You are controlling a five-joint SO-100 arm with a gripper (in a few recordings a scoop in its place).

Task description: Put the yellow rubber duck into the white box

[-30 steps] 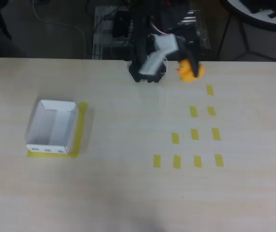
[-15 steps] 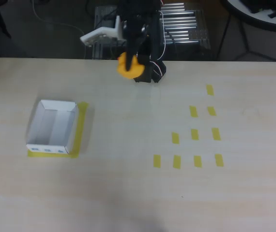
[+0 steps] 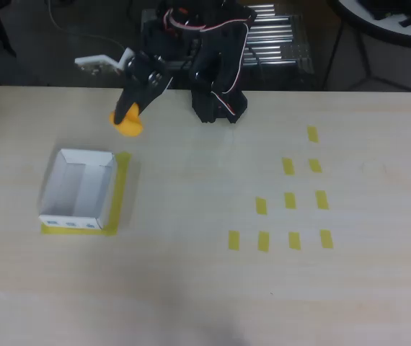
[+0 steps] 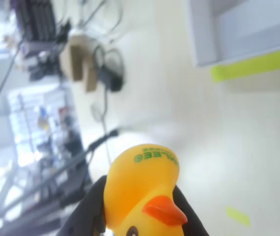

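The yellow rubber duck (image 3: 127, 124) hangs above the table in the overhead view, held between my black gripper's (image 3: 129, 117) fingers. It is up and to the right of the white box (image 3: 78, 189), which lies open at the left on a yellow tape patch. In the wrist view the yellow rubber duck (image 4: 141, 191) fills the lower middle, orange beak toward the camera, with dark fingers (image 4: 87, 211) pressed on both its sides. A corner of the white box (image 4: 238, 29) shows at the upper right, with a yellow tape strip (image 4: 255, 65) below it.
The arm's black base (image 3: 218, 94) stands at the table's far edge, centre. Several short yellow tape strips (image 3: 290, 200) mark the right half of the table. A metal rack (image 3: 277, 43) and cables lie behind the far edge.
The arm has swung from the right of its base, across it, to the left, carrying the duck toward the box.
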